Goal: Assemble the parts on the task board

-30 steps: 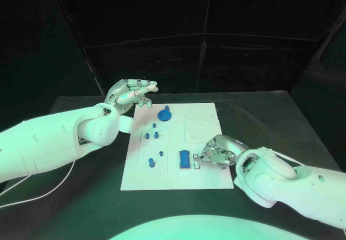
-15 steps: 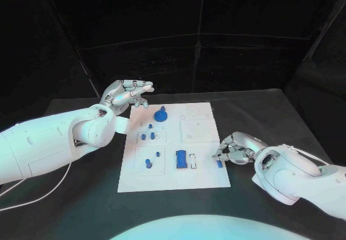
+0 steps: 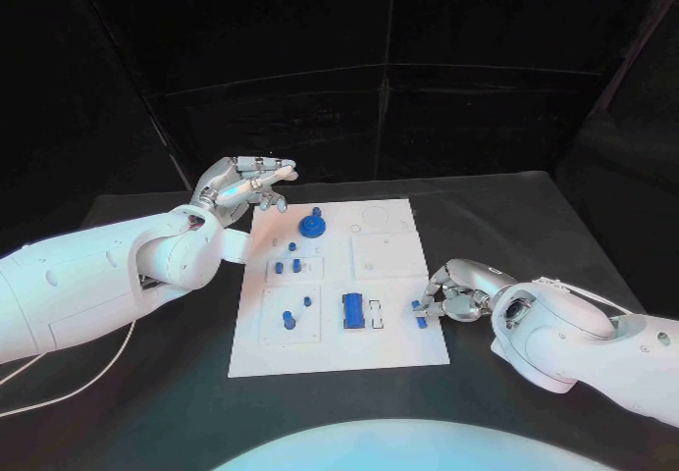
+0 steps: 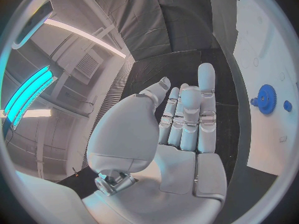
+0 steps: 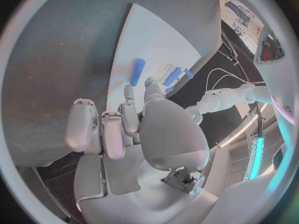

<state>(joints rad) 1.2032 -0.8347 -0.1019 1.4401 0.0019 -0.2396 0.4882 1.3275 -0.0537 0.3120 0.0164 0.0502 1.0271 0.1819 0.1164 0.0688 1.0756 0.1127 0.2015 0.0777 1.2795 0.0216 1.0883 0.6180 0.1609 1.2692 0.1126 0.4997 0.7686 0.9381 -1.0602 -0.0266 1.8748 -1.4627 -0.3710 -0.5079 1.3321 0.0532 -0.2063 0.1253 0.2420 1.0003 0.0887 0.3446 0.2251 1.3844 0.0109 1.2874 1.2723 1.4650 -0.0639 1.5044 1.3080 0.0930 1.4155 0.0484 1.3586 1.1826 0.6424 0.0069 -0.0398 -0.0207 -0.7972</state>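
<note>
no readable text, labels, numbers or signs on anything except a few printed letters on the white shell in right wrist view

arms: 2, glossy white rounded shells w/ seams betw. segments
left arm (image 3: 99,280): bulky white casing, ball-like shell section near wrist, thin white cable hanging under it
right arm (image 3: 595,343): same white shell, thin cable along top of forearm
left hand (image 3: 245,183): silver metal, many segmented fingers, pale tips
right hand (image 3: 455,292): silver, same build
palms (wrist views): smooth grey-white plates, small metal bracket at base of thumb
</note>
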